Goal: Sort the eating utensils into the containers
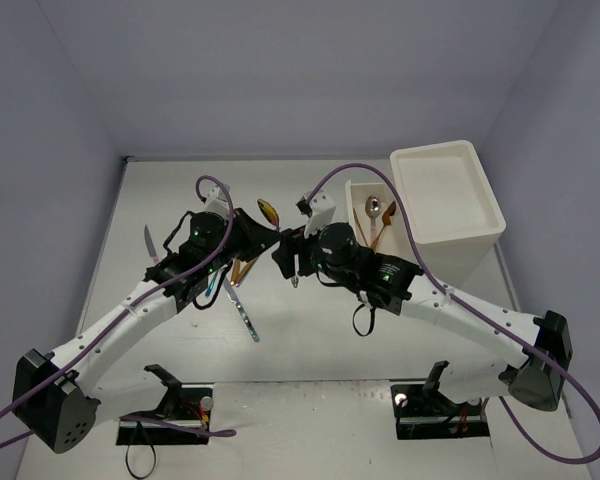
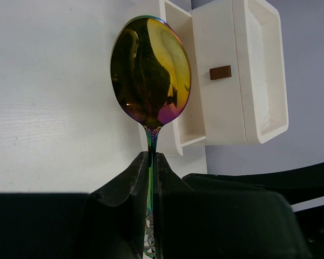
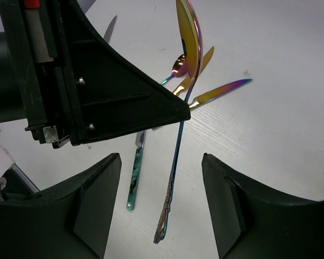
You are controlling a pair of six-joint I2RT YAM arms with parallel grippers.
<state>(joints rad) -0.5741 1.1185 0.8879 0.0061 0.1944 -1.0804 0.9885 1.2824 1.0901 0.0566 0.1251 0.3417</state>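
Note:
My left gripper [image 2: 152, 156] is shut on the neck of an iridescent gold-purple spoon [image 2: 151, 70] and holds it above the table, bowl up; it shows in the top view [image 1: 269, 211] too. My right gripper [image 3: 161, 162] is open, its fingers either side of the spoon's hanging handle [image 3: 173, 178] without touching it. In the top view the two grippers [image 1: 258, 238] [image 1: 283, 260] meet at mid-table. The white drawer unit [image 1: 448, 200] stands at the back right, with one drawer [image 1: 358, 197] pulled open holding a silver spoon [image 1: 374, 207] and a bronze one [image 1: 385, 222].
Loose utensils lie under the grippers: a teal-handled knife [image 3: 134, 183], an iridescent knife [image 3: 221, 90], gold pieces [image 3: 197, 67] and a pink spoon [image 3: 178, 65]. A silver knife [image 1: 150, 243] lies at the left. A closed drawer's brown handle [image 2: 220, 72] faces the left wrist.

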